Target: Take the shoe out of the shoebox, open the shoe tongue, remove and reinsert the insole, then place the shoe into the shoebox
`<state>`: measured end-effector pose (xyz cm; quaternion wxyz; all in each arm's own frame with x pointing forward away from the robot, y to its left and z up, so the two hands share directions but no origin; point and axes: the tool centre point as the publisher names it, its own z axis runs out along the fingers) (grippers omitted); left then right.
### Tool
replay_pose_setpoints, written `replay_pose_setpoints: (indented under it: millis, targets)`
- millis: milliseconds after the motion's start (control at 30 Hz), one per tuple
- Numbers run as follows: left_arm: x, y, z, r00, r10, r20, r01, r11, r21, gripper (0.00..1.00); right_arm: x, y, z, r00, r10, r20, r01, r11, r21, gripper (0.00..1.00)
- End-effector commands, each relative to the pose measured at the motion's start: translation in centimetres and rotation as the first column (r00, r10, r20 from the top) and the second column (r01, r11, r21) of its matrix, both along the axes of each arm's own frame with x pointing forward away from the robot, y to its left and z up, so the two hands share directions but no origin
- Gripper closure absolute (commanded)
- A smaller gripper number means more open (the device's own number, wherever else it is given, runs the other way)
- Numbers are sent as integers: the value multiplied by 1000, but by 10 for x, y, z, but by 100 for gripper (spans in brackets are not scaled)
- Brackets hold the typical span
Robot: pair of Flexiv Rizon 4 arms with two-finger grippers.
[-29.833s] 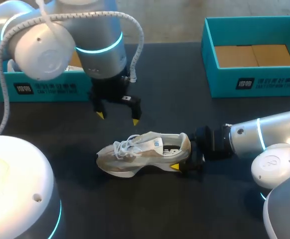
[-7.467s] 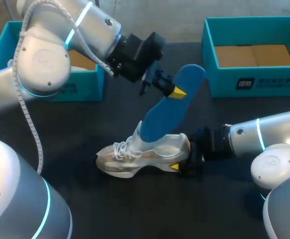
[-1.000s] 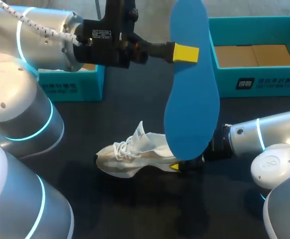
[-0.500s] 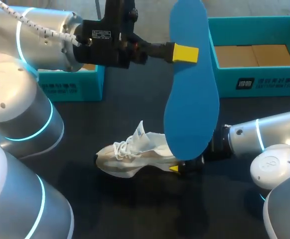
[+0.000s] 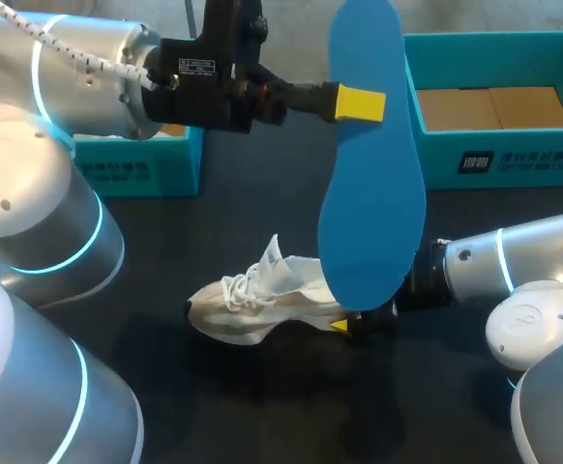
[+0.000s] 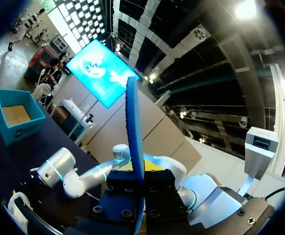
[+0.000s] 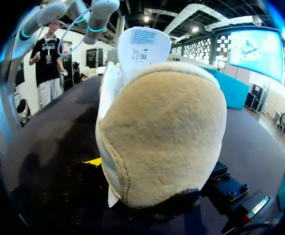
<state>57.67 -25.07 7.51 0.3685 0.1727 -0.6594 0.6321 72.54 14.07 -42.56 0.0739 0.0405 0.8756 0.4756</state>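
L end effector (image 5: pixel 361 102) pinches the blue insole (image 5: pixel 373 193) near 1 end, high above the surface (image 5: pixel 214 232). The insole hangs long-ways, and on head cam its lower end covers the heel of the shoe (image 5: pixel 252 304). The shoe sits upright on the surface, toe twd my L, tongue (image 5: pixel 273 253) sticking up. R end effector (image 5: pixel 344 324) is at the heel; can't tell if it grips. Shoebox (image 5: pixel 514 159) is far R, well apart from the shoe, w/ a 2nd teal box (image 5: pixel 132 174) far L.
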Motion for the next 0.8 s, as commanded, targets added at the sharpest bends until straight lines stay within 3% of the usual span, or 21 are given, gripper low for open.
replay_pose_setpoints:
  millis: [33, 333, 800]
  targets:
    - [-1, 0, -2, 1000, 2, 0, -2, 1000, -1, 100, -2, -4, 10, 1000, -8, -4, 7, 999, -41, 0]
    - [-1, 0, -2, 1000, 2, 0, -2, 1000, -1, 100, -3, -11, 21, 1000, -16, -5, 15, 989, -144, 0]
    - [-1, 0, -2, 1000, 2, 0, -2, 1000, -1, 100, -10, -30, 54, 998, -20, -57, -6, 912, -410, 0]
